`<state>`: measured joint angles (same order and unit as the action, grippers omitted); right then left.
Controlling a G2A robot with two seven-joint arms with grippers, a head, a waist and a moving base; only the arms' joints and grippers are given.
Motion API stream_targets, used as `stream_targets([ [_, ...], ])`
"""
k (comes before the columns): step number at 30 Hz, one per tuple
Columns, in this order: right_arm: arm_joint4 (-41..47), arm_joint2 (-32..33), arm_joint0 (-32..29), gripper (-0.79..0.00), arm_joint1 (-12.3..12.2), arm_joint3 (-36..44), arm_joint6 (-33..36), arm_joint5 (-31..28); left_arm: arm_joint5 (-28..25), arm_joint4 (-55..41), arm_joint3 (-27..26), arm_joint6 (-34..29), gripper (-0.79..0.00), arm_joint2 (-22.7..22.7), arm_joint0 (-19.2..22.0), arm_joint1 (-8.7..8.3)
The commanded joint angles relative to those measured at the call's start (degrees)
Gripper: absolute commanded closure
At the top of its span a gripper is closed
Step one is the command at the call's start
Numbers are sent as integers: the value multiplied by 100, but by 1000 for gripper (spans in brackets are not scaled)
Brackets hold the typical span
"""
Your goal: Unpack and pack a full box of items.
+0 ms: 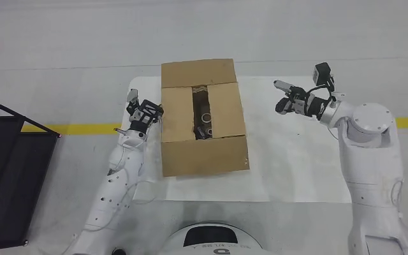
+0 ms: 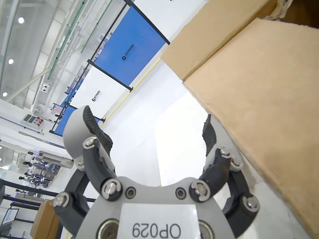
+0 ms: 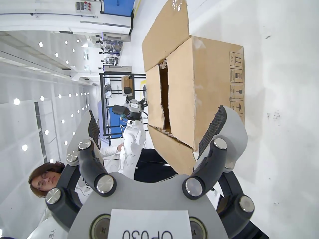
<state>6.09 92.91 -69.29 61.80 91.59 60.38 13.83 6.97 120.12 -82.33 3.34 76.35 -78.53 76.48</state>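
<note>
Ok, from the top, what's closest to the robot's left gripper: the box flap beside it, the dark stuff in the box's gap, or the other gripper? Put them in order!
Starting from the left gripper:
1. Box flap, right beside it.
2. Dark things, down in the middle gap.
3. Right gripper, away on the opposite side.

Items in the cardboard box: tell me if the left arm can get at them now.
Probably not. The open left end effector is beside the cardboard box's wall, and two flaps cover most of the top, leaving a narrow gap over the items.
</note>
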Motion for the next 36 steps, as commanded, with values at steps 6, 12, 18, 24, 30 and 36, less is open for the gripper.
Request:
stream_targets([
  [6,-1,-21,24,-785,2,-9,-3,1,20,103,-79,-107,-785,-171,107,29],
  [12,437,-320,554,-785,89,-808,-698,-2,192,-108,-106,-70,-785,-1,-77,18],
  [18,186,-1565,2236,-785,374,-3235,-1790,-131,424,-473,-74,73,-785,500,-418,-36],
  [24,305,-2628,3244,-785,821,-4953,-2318,-813,574,-941,74,258,-785,1280,-799,-123],
  [30,853,-3223,3867,-785,1311,-6030,-2488,-1575,563,-1284,207,450,-785,1792,-1061,-180],
  [36,957,-3643,4279,-785,1706,-6715,-2543,-1977,524,-1507,243,583,-785,1979,-1206,-194],
])
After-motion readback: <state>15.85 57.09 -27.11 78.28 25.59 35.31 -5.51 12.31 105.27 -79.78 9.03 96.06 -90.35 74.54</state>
